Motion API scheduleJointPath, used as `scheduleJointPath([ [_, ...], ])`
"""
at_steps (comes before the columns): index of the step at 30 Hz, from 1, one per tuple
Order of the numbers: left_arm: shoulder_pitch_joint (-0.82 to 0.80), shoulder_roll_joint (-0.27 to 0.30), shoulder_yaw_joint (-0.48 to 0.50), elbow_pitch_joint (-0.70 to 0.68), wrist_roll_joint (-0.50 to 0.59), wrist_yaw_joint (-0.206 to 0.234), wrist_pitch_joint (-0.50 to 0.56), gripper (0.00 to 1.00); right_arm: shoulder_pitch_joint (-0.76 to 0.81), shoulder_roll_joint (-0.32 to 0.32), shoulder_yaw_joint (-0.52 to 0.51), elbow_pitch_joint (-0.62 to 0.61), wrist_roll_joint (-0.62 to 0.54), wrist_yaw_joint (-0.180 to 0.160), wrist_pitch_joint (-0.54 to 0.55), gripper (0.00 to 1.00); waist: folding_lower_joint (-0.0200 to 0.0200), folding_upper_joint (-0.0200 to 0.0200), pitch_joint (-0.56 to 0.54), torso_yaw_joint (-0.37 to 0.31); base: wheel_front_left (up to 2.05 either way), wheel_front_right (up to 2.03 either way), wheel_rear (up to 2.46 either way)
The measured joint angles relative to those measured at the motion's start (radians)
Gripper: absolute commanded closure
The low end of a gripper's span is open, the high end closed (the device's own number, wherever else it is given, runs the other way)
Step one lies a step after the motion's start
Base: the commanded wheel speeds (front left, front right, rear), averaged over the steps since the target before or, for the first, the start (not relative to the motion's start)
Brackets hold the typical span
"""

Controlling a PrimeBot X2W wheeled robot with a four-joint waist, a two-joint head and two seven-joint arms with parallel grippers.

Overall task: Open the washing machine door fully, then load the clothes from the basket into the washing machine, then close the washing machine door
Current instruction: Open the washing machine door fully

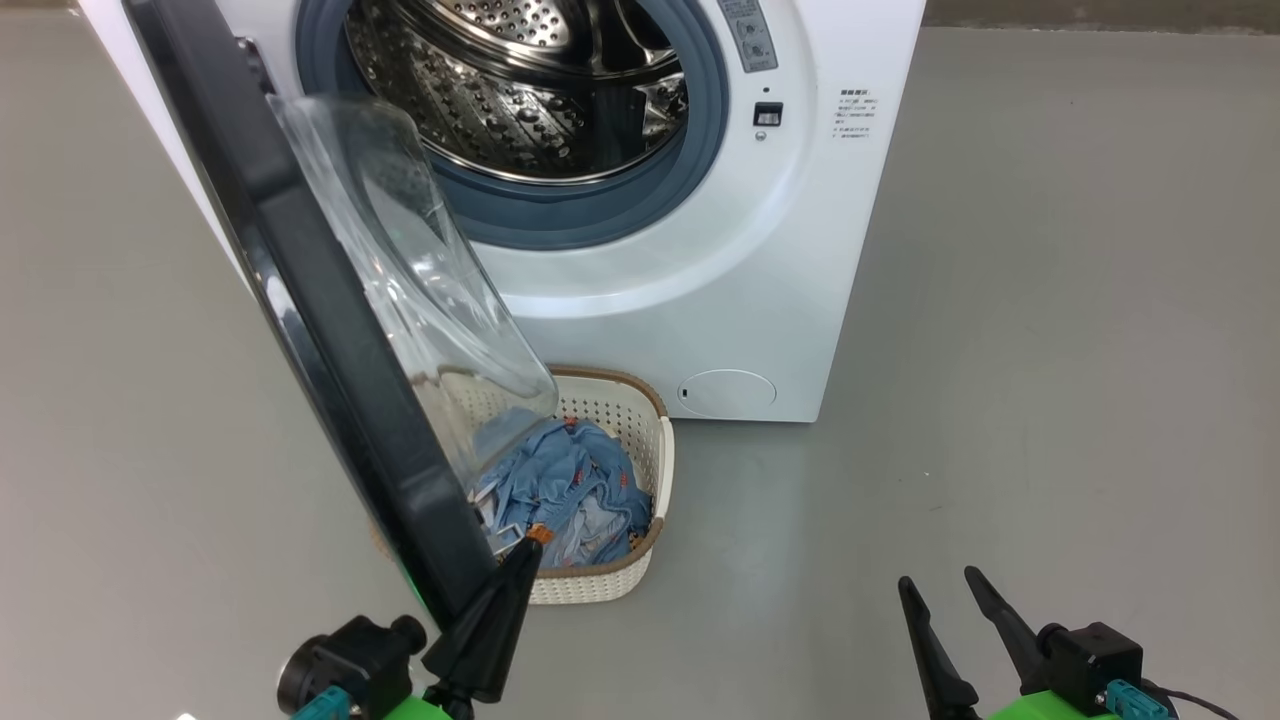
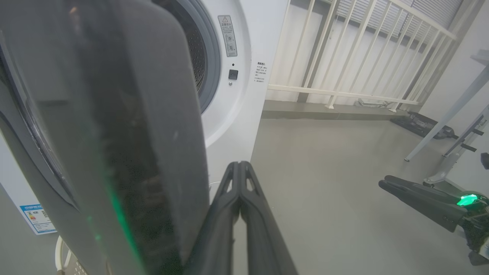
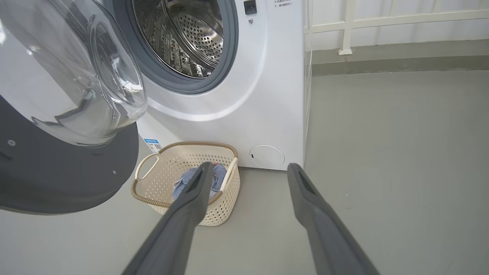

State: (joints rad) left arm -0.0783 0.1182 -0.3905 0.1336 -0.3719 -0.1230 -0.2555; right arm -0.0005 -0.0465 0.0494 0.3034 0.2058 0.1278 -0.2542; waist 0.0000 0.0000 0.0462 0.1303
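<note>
Risk: washing machine door [image 1: 330, 350] is hanging only part-open at left of frame, its rim overlapping the basket [image 1: 600, 585] at lower centre, so reaching for the clothes [image 1: 580, 480] is risking a knock on the glass. Left fingers [image 1: 520, 565], pressed together and empty, are sitting just beside the glossy rim and could be slipping off mid-push. Right fingers [image 1: 928, 645] are spreading wide, empty, lower right. Counting: one washing machine [image 1: 700, 300], one door, one basket, one clothes bundle.

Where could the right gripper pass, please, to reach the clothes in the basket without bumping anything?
The grey floor between the basket and the open right gripper is bare, as is the stretch right of the washing machine. It is crowded on the basket's left: the washing machine door hangs over the clothes, with the shut left gripper at its edge.
</note>
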Motion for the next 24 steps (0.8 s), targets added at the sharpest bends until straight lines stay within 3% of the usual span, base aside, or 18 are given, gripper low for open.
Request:
scheduleJointPath([
  [24,-0.004,-0.008,0.015,0.003,0.006,0.018,0.0,1.0,0.0,0.0,0.001,0.002,0.016,0.0,0.0,0.0,0.0,0.0,0.015,-0.016,0.0,0.0,0.0],
])
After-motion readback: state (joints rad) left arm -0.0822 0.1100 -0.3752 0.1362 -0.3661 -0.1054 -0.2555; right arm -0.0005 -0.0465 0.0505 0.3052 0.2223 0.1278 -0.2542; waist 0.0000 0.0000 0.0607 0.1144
